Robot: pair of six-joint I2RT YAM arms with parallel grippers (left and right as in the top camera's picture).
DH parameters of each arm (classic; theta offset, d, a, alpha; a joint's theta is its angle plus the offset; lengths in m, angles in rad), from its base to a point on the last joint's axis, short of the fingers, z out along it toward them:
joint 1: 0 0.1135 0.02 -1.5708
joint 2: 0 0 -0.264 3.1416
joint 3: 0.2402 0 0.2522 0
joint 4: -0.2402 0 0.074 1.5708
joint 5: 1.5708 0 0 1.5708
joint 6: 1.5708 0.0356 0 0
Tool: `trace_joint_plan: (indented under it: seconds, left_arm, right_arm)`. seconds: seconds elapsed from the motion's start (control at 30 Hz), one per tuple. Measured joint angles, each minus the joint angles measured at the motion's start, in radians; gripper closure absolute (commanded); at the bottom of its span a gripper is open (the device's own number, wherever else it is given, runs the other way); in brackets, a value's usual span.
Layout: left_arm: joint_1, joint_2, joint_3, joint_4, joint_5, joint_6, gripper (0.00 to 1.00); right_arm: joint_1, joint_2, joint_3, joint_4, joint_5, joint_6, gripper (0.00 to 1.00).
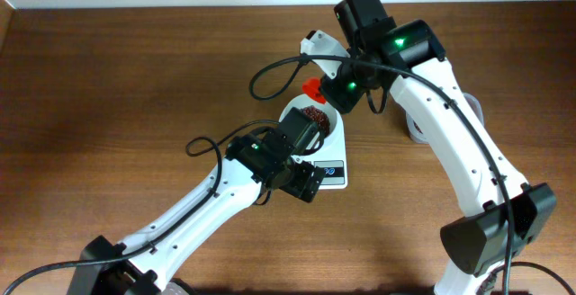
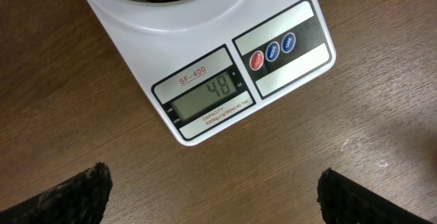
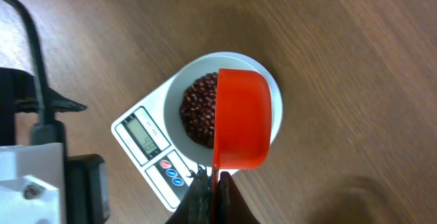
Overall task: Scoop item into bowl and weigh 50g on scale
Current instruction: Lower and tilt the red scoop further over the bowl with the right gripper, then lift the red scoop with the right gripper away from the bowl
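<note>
The white scale [image 2: 205, 80] stands on the wooden table, and its display [image 2: 212, 101] reads 48. The white bowl [image 3: 273, 91] sits on the scale [image 3: 147, 138] and holds a heap of dark red-brown beans [image 3: 198, 111]. My right gripper [image 3: 214, 190] is shut on the handle of a red scoop [image 3: 240, 118], which is tilted on its side over the bowl's far edge. My left gripper [image 2: 212, 197] is open and empty, hovering over bare table just in front of the scale's display edge. In the overhead view the bowl [image 1: 335, 133] and scale [image 1: 335, 171] lie between both arms.
A pale round object [image 1: 414, 131] shows partly behind the right arm. Black cables [image 1: 270, 70] loop over the table near the scoop [image 1: 312, 86] and by the left arm. Wooden tabletop stretches to the left and far sides.
</note>
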Motion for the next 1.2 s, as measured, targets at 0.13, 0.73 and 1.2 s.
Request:
trace_joint_plan:
  seconds: [0.13,0.73,1.2]
  left_arm:
    - [0.000,0.000,0.000,0.000,0.000,0.000,0.01]
    - [0.000,0.000,0.000,0.000,0.000,0.000,0.01]
    - [0.000,0.000,0.000,0.000,0.000,0.000,0.01]
  right_arm:
    - [0.000,0.000,0.000,0.000,0.021,0.001,0.96]
    - [0.058,0.002,0.000,0.022,0.148,0.007,0.96]
    - [-0.005,0.003,0.000,0.052,0.026,0.100,0.96]
